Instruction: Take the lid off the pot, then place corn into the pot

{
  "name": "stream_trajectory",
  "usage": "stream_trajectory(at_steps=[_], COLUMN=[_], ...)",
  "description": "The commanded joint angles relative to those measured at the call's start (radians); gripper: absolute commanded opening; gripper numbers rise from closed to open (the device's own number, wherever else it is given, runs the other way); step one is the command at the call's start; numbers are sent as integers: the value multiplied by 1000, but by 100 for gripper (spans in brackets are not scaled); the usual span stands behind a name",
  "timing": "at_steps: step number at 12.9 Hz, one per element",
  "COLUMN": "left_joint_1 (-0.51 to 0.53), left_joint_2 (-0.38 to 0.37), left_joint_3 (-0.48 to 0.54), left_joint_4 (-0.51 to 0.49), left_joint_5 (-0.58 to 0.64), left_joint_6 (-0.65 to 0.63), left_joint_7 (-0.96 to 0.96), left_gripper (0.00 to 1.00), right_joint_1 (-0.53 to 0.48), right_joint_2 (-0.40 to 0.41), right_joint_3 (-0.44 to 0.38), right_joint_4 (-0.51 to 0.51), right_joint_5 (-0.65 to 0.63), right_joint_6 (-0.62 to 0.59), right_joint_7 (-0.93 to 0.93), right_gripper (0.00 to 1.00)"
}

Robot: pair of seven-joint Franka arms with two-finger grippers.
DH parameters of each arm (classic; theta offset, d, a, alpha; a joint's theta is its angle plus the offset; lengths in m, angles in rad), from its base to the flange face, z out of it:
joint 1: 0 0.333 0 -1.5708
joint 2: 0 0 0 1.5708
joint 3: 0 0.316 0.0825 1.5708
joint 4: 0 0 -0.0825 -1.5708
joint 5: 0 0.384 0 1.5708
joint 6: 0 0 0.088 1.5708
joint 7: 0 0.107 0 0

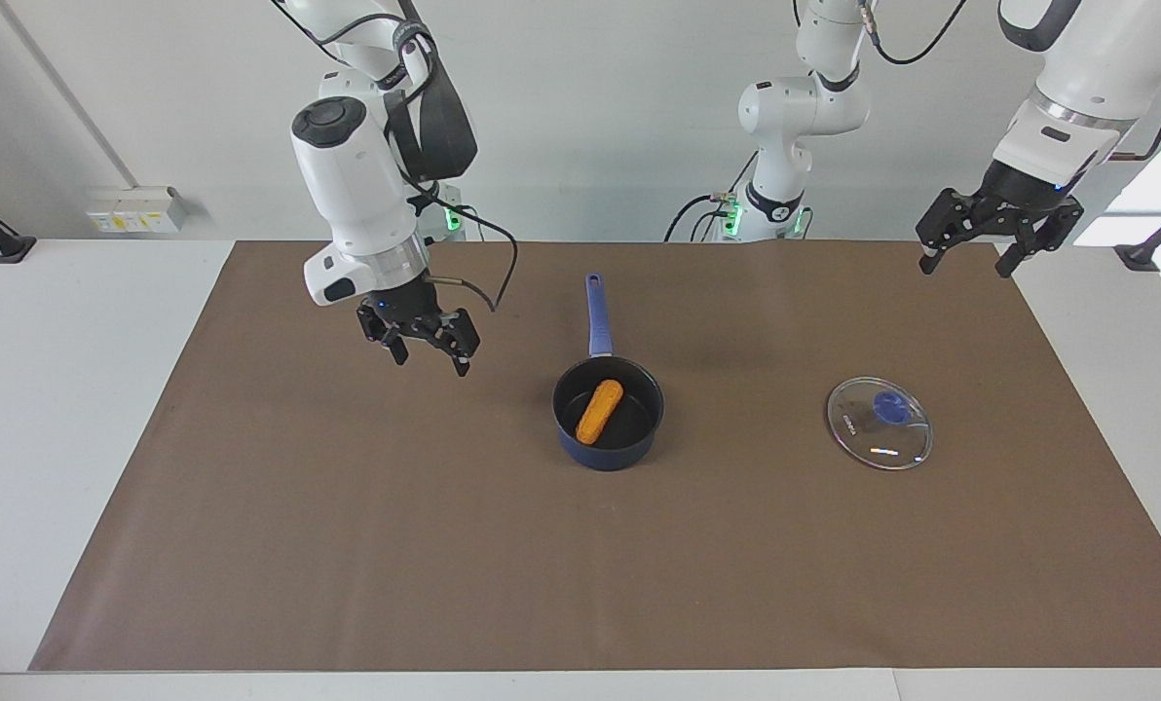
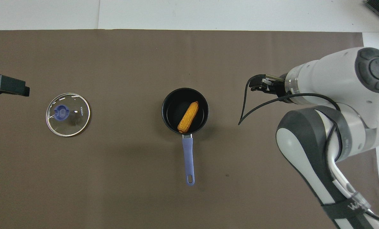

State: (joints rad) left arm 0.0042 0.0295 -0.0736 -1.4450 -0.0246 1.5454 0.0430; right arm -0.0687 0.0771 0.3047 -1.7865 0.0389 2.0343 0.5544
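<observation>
The dark navy pot (image 1: 608, 428) (image 2: 168, 114) stands mid-table with its long blue-purple handle (image 1: 598, 313) (image 2: 188, 159) pointing toward the robots. The yellow-orange corn (image 1: 600, 411) (image 2: 188, 117) lies inside the pot. The clear glass lid (image 1: 880, 424) (image 2: 68, 114) with a blue knob lies flat on the mat, toward the left arm's end. My right gripper (image 1: 429, 348) is open and empty, in the air over the mat beside the pot, toward the right arm's end. My left gripper (image 1: 970, 251) is open and empty, raised over the mat's edge at the left arm's end.
A brown mat (image 1: 347, 545) (image 2: 113, 178) covers most of the white table. A black cable (image 2: 245, 105) hangs from the right wrist. The right arm's body (image 2: 335, 127) fills the overhead view's lower corner at the right arm's end.
</observation>
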Motion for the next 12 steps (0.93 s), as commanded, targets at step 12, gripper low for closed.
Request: stream_trajectory(at_steps=[12], left_joint_1=[-59], left_joint_2=[-100], left_joint_3=[0], left_joint_4=[2], left_joint_5=[23], left_joint_6=[-154], left_joint_7=[8], left_gripper=[100], right_joint_1=[58], right_joint_2=[-215], right_joint_3=[-412], right_joint_4=[-2], right_joint_5=[-14], right_joint_6=[-325], right_joint_7=[-614], right_gripper=[100])
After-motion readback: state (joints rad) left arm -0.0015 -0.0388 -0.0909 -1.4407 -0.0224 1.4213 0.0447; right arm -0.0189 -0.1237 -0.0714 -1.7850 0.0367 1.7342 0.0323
